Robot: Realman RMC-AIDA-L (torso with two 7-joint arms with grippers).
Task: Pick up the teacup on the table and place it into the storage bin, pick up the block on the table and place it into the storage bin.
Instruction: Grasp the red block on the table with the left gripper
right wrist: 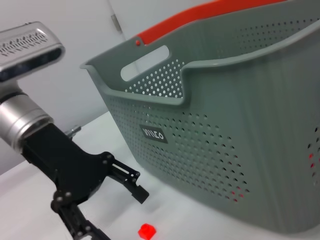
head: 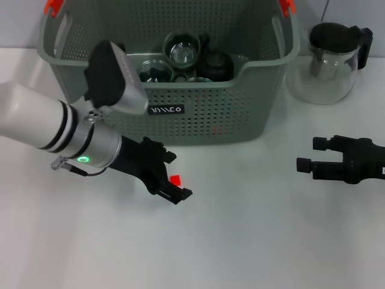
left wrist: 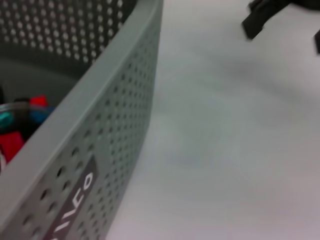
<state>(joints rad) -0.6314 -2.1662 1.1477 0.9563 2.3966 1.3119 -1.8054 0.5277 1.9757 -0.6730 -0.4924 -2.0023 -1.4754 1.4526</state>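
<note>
A small red block [head: 176,179] lies on the white table in front of the storage bin [head: 204,123], a grey-green perforated basket with orange-red handle clips. My left gripper [head: 175,177] is open and low over the table, with its fingers on either side of the block. The right wrist view shows the block [right wrist: 146,230] on the table just past the open fingers [right wrist: 138,192]. Several dark teacups [head: 183,49] sit inside the bin, and no teacup shows on the table. My right gripper [head: 310,154] is open and empty at the right of the table.
A glass teapot [head: 331,60] with a black lid stands right of the bin. The left wrist view shows the bin wall [left wrist: 115,125], coloured things inside it [left wrist: 10,137] and the right gripper [left wrist: 260,15] farther off.
</note>
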